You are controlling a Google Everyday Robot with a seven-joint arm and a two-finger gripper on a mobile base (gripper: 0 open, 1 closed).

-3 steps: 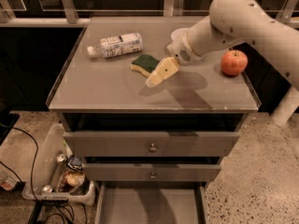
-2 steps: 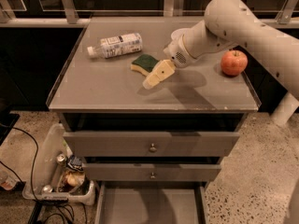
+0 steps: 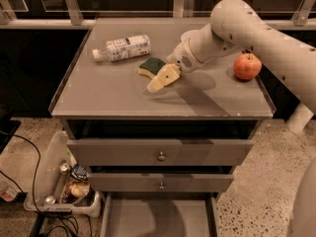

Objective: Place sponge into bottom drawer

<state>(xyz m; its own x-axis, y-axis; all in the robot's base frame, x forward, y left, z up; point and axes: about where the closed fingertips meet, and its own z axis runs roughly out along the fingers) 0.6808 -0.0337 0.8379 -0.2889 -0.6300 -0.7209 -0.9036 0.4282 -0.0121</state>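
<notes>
The sponge [image 3: 151,66], yellow foam with a dark green top, lies on the grey cabinet top [image 3: 108,93] near its middle. My gripper [image 3: 159,81] hangs just over the cabinet top, right beside the sponge's near right edge; I cannot tell whether it touches the sponge. The arm reaches in from the right. The bottom drawer [image 3: 158,216] is pulled open at the foot of the cabinet, and its grey floor shows nothing in it. The two upper drawers [image 3: 161,153] with round knobs are shut.
A clear plastic bottle [image 3: 123,48] lies on its side at the back left of the top. A red apple [image 3: 247,66] sits at the right edge. A white bin [image 3: 54,177] with cans and rubbish stands on the floor to the left, with cables beside it.
The gripper and forearm have shifted slightly left, closer to the sponge. The sponge, bottle and apple have not moved.
</notes>
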